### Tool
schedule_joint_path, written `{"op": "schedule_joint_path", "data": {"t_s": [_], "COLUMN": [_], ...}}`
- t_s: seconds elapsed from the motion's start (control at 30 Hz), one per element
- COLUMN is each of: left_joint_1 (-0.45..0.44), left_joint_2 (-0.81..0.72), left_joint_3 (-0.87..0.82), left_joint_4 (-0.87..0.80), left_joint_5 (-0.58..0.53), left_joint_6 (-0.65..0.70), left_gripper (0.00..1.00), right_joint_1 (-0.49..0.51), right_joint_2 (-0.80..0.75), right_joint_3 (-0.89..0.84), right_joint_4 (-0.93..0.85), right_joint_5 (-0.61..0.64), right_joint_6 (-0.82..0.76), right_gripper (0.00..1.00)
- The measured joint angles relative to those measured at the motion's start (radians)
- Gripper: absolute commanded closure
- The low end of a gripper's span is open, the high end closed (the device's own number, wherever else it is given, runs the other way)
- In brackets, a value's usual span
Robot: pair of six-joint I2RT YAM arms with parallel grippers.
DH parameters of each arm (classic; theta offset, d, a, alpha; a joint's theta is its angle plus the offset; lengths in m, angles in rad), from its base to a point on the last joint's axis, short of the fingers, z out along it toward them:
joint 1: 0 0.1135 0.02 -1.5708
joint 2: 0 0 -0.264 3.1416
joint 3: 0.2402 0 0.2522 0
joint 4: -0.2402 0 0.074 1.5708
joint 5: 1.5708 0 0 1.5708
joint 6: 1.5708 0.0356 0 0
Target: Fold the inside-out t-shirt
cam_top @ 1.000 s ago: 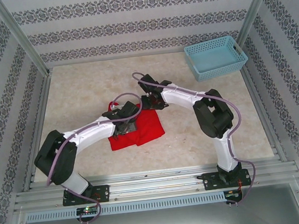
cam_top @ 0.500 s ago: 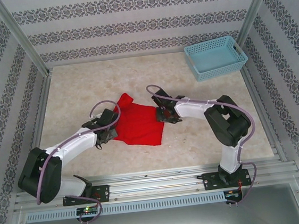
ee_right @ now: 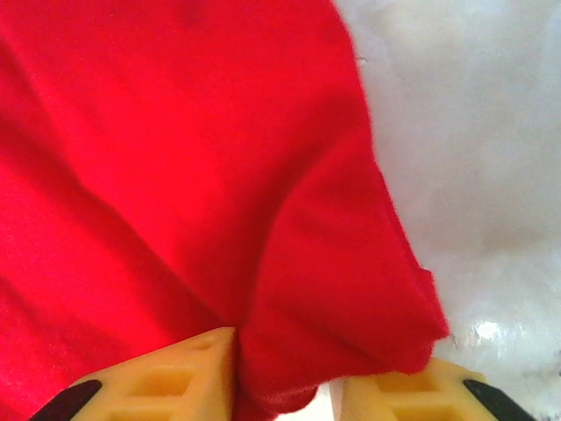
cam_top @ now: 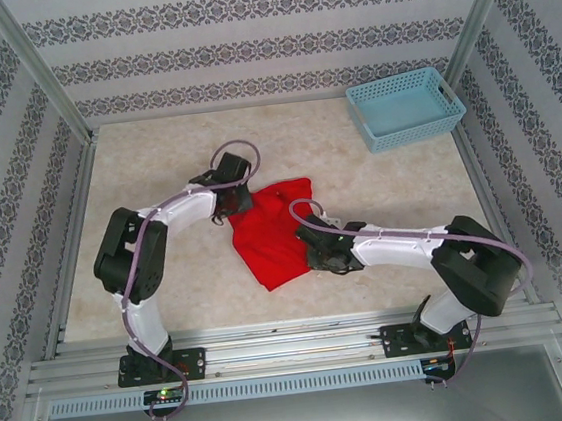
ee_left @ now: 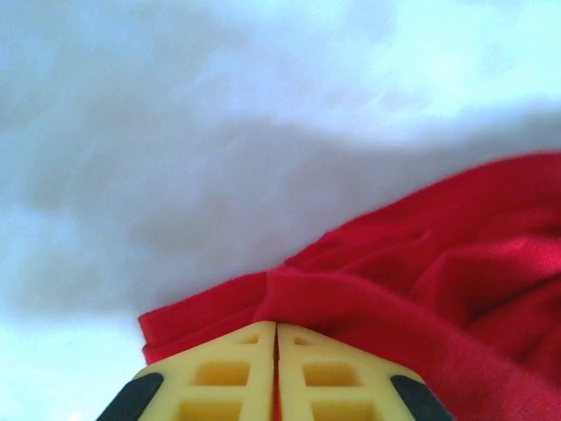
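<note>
The inside-out t-shirt (cam_top: 271,234) is bright red and lies crumpled in the middle of the table, stretched on a slant between the two grippers. My left gripper (cam_top: 232,202) is at its far left corner. In the left wrist view that gripper (ee_left: 277,326) has its yellow fingers (ee_left: 219,373) pressed together on a fold of the t-shirt (ee_left: 421,281). My right gripper (cam_top: 322,256) is at the shirt's near right edge. In the right wrist view a thick fold of the t-shirt (ee_right: 219,175) lies in the gap of this gripper (ee_right: 289,355), whose fingers (ee_right: 175,377) are opening.
A light blue plastic basket (cam_top: 406,107) stands at the far right corner. Patterned walls and metal posts close in the beige table (cam_top: 147,174). Bare tabletop lies to the left and far side of the shirt.
The left gripper has swung to the shirt's far left corner and shut on it. The right gripper has pulled toward the near right. The shirt has stretched out and turned between them.
</note>
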Motion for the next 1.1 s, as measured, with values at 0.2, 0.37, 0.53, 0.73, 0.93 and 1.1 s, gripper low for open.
{"op": "schedule_joint_path", "data": {"t_s": [0.2, 0.37, 0.53, 0.73, 0.93, 1.1], "left_joint_1": [-0.006, -0.102, -0.257, -0.277, -0.202, -0.031], "left_joint_2": [-0.121, -0.277, -0.240, -0.009, 0.035, 0.004], "left_joint_3": [-0.016, -0.106, -0.095, 0.043, 0.073, 0.060], "left_joint_4": [-0.035, -0.063, -0.065, -0.103, -0.137, -0.121], "left_joint_5": [-0.054, -0.123, -0.160, -0.250, -0.317, -0.272], "left_joint_6": [0.054, 0.133, 0.194, 0.214, 0.187, 0.147], "left_gripper": [0.59, 0.40, 0.24, 0.30, 0.62, 0.75], "right_joint_1": [-0.018, -0.187, -0.349, -0.396, -0.399, -0.397], "right_joint_2": [-0.042, -0.051, 0.050, 0.264, 0.433, 0.525], "right_joint_3": [0.075, 0.140, 0.216, 0.366, 0.511, 0.664], "right_joint_4": [-0.076, -0.051, 0.003, 0.037, 0.055, 0.046], "right_joint_5": [0.052, 0.034, -0.040, -0.123, -0.208, -0.242], "right_joint_6": [-0.039, -0.158, -0.263, -0.346, -0.383, -0.407], "right_gripper": [0.54, 0.52, 0.49, 0.49, 0.53, 0.60]}}
